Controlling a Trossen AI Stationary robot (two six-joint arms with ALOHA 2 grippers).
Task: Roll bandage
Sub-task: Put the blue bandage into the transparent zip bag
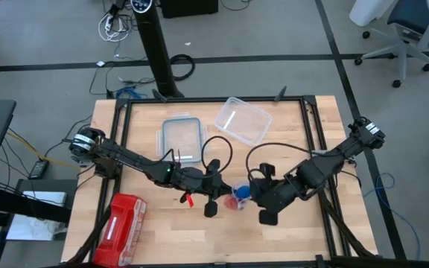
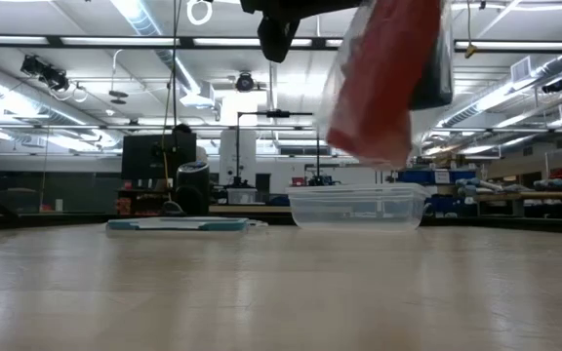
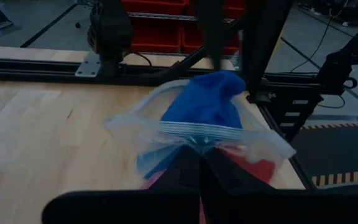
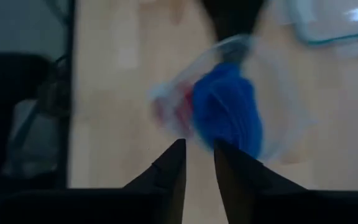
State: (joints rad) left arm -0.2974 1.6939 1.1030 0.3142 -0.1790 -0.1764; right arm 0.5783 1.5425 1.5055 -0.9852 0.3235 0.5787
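At the lower middle of the high view, the blue bandage point(image 3: 205, 102) sits in a clear zip bag point(image 3: 253, 140) that the left gripper point(image 1: 216, 190) pinches shut-fingered at the seal. The right gripper point(image 4: 196, 165) hangs just beside it, fingers slightly apart, holding nothing. On the bench point(image 1: 170, 238): one red pouch point(image 1: 121, 219), one clear tub point(image 1: 242, 119), one lid point(image 1: 181, 138).
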